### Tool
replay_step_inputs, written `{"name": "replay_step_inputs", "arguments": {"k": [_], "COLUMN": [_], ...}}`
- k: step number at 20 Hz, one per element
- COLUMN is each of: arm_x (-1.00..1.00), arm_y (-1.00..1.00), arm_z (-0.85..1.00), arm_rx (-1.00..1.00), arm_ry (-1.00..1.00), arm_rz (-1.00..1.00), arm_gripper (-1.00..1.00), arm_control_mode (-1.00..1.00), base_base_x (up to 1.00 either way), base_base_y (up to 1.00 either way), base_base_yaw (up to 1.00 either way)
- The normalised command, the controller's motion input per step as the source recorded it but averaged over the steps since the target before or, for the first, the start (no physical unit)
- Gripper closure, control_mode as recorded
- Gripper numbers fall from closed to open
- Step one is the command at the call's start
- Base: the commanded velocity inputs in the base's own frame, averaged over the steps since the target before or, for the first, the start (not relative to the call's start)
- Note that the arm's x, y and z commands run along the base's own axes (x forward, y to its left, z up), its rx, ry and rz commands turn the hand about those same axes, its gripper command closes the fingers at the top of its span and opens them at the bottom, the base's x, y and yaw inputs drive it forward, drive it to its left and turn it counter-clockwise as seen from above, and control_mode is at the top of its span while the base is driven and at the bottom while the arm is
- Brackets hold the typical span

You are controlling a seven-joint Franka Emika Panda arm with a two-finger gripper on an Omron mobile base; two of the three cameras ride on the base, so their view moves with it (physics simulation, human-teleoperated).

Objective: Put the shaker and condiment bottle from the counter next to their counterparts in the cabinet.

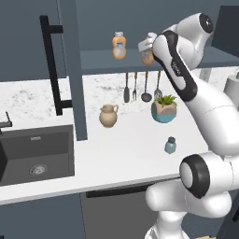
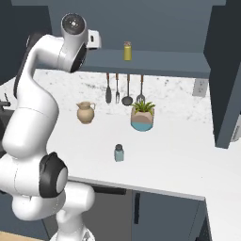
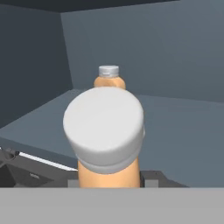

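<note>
My gripper [image 3: 109,177] is shut on the condiment bottle [image 3: 105,131], an orange bottle whose whitish cap looms large in the hand view. It is held over the cabinet shelf [image 1: 100,60]; in the left base view this bottle [image 1: 148,55] is partly hidden by my arm. Its orange counterpart [image 1: 119,45] [image 3: 109,77] stands on the shelf just beyond and to the left. The yellow shaker [image 2: 127,51] stands further along the shelf [image 2: 155,63]. The blue-grey shaker [image 1: 170,145] [image 2: 119,153] stands alone on the white counter [image 1: 126,154].
A tan jug [image 1: 108,115] and a potted plant [image 1: 164,108] stand at the back of the counter under hanging utensils [image 1: 135,88]. The dark sink [image 1: 37,154] lies to the left. The open cabinet door with its black bar handle [image 1: 50,65] juts out left of the shelf.
</note>
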Motion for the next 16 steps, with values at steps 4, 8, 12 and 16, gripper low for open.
{"name": "replay_step_inputs", "arguments": {"k": [4, 8, 12, 16], "arm_x": [0.2, 0.31, 0.31, 0.29], "arm_y": [0.0, 0.0, 0.0, 0.0], "arm_z": [-0.11, -0.06, -0.03, 0.0], "arm_rx": [0.0, 0.0, 0.0, 0.0], "arm_ry": [-0.04, -0.01, 0.0, 0.0], "arm_rz": [-0.02, -0.01, 0.0, 0.0], "arm_gripper": [1.0, 1.0, 1.0, 1.0], "arm_control_mode": [-1.0, -1.0, -1.0, -1.0], "base_base_x": [0.0, 0.0, 0.0, 0.0], "base_base_y": [0.0, 0.0, 0.0, 0.0], "base_base_yaw": [0.0, 0.0, 0.0, 0.0]}}
